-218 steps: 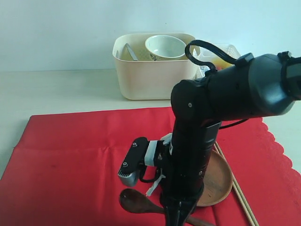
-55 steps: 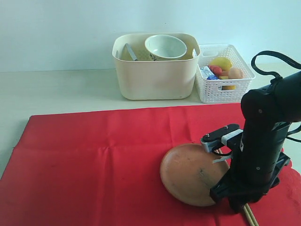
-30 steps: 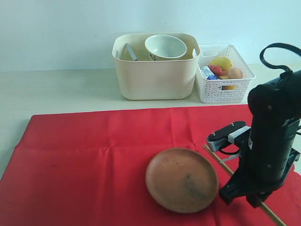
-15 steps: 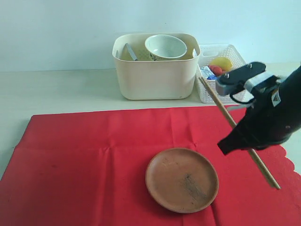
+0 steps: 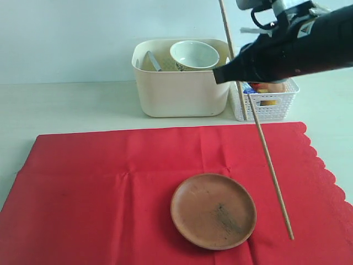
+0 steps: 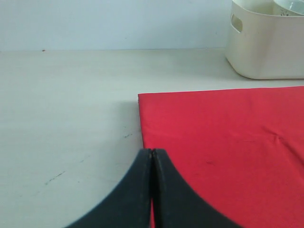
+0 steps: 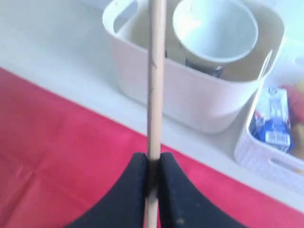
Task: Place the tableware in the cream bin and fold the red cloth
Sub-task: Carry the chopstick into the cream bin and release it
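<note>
My right gripper (image 5: 219, 76) (image 7: 153, 166) is shut on one wooden chopstick (image 5: 270, 165) (image 7: 156, 71), held high in front of the cream bin (image 5: 182, 88) (image 7: 190, 104); its long end hangs down over the red cloth (image 5: 110, 176). The pale bowl (image 5: 194, 55) (image 7: 216, 31) sits in the bin, beside a metal knife (image 5: 153, 61). Flat on the cloth lies the round brown plate (image 5: 213, 211). My left gripper (image 6: 153, 151) is shut on nothing, well above the left edge of the cloth (image 6: 228, 142). Spoon and cup do not show.
A white lattice basket (image 5: 270, 105) (image 7: 266, 156) with foods and a blue-white milk carton (image 7: 273, 121) stands right beside the bin. Pale tabletop (image 6: 71, 95) surrounds the cloth, and a wall runs behind the bin.
My right gripper has lifted the chopsticks off the cloth's right side and carried one up toward the bin. The plate now lies flat, further left than before.
</note>
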`<control>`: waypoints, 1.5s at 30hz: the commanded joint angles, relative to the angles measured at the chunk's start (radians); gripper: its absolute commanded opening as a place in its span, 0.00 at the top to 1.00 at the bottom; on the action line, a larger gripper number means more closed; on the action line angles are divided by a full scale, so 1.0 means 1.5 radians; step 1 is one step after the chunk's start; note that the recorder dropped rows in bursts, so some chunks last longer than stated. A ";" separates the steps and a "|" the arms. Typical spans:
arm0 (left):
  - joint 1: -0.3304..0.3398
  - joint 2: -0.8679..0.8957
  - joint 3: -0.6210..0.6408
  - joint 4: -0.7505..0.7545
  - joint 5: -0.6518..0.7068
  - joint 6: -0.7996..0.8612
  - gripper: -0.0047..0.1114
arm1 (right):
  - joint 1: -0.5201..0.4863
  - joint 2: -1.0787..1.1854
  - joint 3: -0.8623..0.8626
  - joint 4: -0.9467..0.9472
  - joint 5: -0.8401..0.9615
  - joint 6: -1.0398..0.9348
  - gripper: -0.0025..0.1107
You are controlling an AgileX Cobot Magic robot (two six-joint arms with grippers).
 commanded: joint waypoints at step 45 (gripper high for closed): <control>-0.005 -0.004 0.001 -0.003 -0.006 -0.002 0.96 | 0.002 0.546 -0.615 0.105 -0.074 -0.241 0.98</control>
